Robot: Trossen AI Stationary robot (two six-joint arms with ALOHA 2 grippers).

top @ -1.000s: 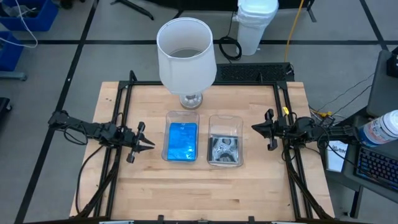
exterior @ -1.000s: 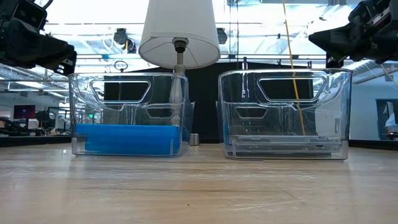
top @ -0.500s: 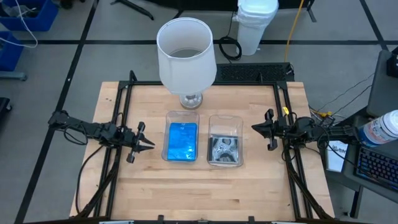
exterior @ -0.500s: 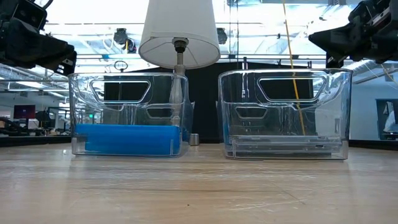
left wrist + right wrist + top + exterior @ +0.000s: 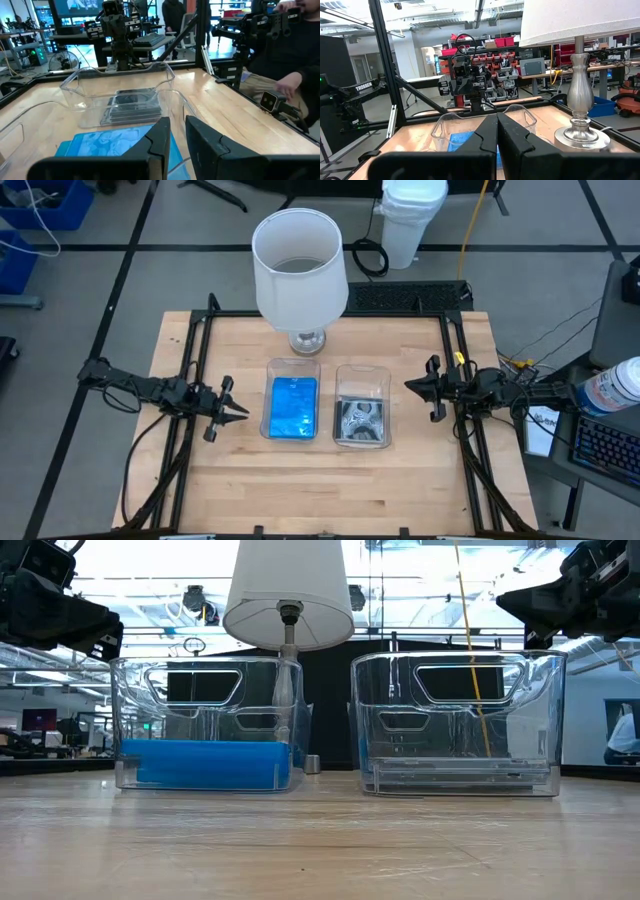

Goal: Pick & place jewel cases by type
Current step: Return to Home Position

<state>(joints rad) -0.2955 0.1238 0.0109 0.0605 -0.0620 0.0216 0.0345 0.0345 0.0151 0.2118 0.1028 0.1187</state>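
Observation:
Two clear trays stand side by side mid-table. The left tray [image 5: 270, 366] holds a stack of bright blue jewel cases [image 5: 293, 406], lying flat on its floor [image 5: 205, 764]. The right tray [image 5: 362, 370] holds smoky grey jewel cases [image 5: 360, 420], also flat on the bottom [image 5: 460, 777]. My left gripper [image 5: 243, 412] hovers left of the blue tray, pointing at it, fingers all but together [image 5: 178, 131], holding nothing. My right gripper [image 5: 408, 386] hovers right of the grey tray, shut and empty [image 5: 497, 122]. Both are raised clearly above the tray rims.
A lamp with a white shade [image 5: 300, 265] stands on its metal base [image 5: 305, 340] just behind the trays. Black frame rails [image 5: 195, 360] run along the table's left and right sides. Bare wood lies in front of the trays [image 5: 320, 490]. A person sits beyond the table's front side.

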